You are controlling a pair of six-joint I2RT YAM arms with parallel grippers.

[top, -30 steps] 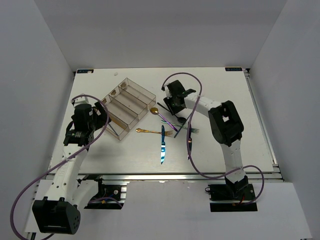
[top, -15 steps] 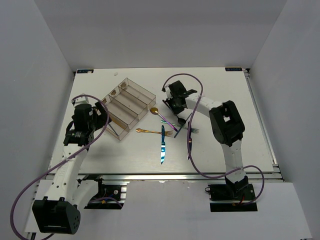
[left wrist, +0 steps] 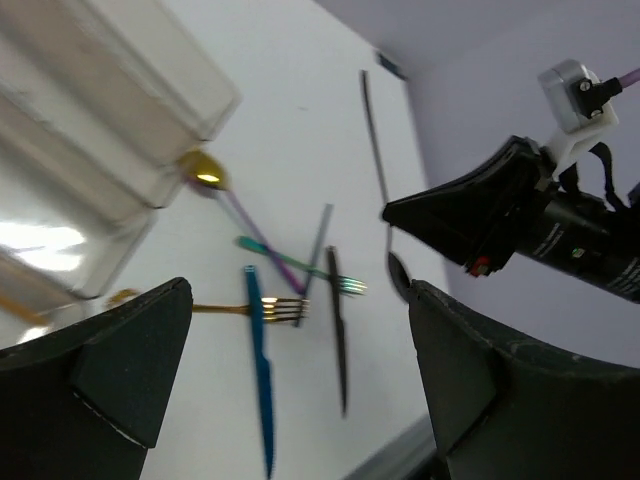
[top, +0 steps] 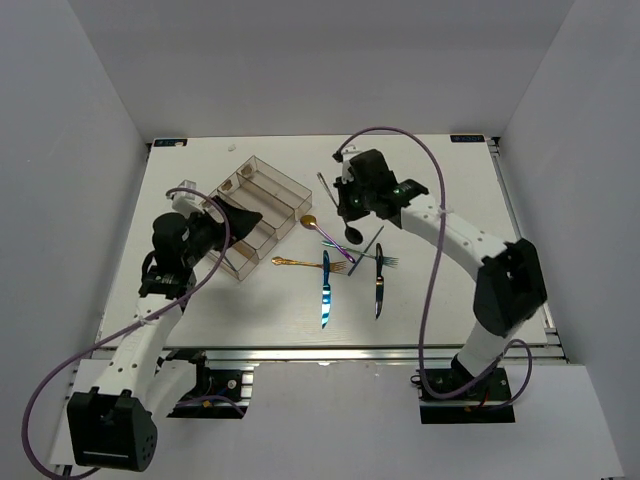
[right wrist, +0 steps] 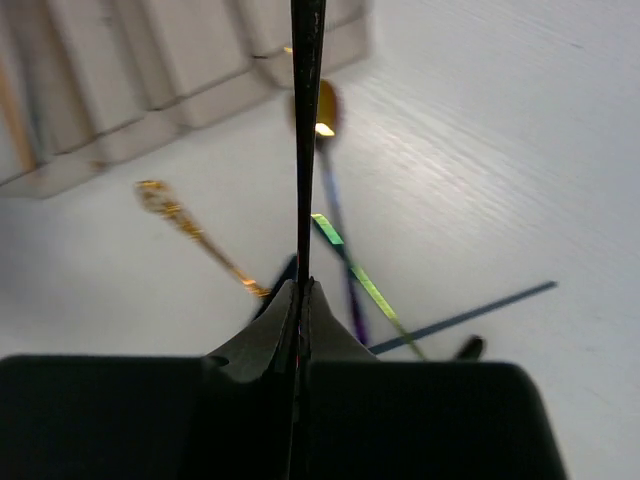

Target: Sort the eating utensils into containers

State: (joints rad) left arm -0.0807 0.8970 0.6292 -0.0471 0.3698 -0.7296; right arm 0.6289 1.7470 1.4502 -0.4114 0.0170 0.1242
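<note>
Top external | right gripper clamped on black spoon, aloft right of tray | left gripper agape near tray | risk: slim handle pivots, spoon drops onto utensil pile.

One four-compartment tray. Right of it, two forks (gold fork, teal fork), two knives (blue knife, black knife), two spoons (gold spoon, black spoon), one chopstick.

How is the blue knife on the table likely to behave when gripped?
The blue knife looks like thin, rigid metal, so it is probably stiff and light. It lies flat on the table, so jaws may struggle to get under it. Its glossy finish suggests slipping.
</note>
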